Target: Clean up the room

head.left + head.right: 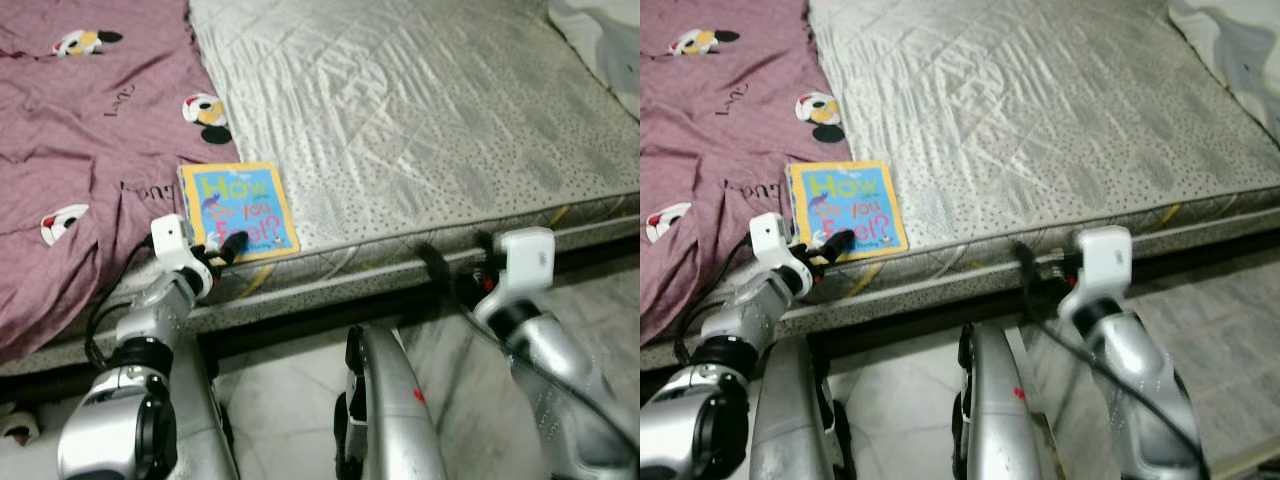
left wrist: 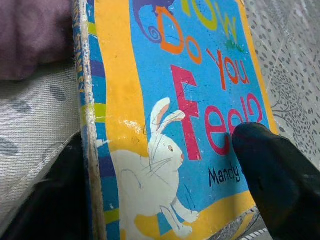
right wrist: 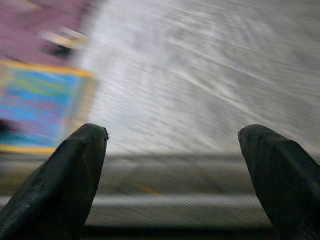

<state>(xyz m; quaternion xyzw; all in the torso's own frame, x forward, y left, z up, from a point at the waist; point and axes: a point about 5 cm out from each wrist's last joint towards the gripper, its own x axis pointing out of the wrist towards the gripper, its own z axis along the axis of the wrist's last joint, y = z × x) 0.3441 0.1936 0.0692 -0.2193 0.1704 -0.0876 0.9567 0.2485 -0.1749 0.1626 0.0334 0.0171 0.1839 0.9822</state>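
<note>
A children's book with a blue cover, yellow border and the title "How Do You Feel?" lies flat at the near edge of the grey mattress. My left gripper is at the book's near end and stands open. One finger rests over the cover and the other sits by the spine side. My right gripper hovers open at the mattress edge, to the right of the book, with nothing between its fingers.
A maroon sheet with cartoon mouse prints covers the bed's left part and hangs over its front. White bedding lies at the far right corner. Pale tiled floor runs below the bed edge.
</note>
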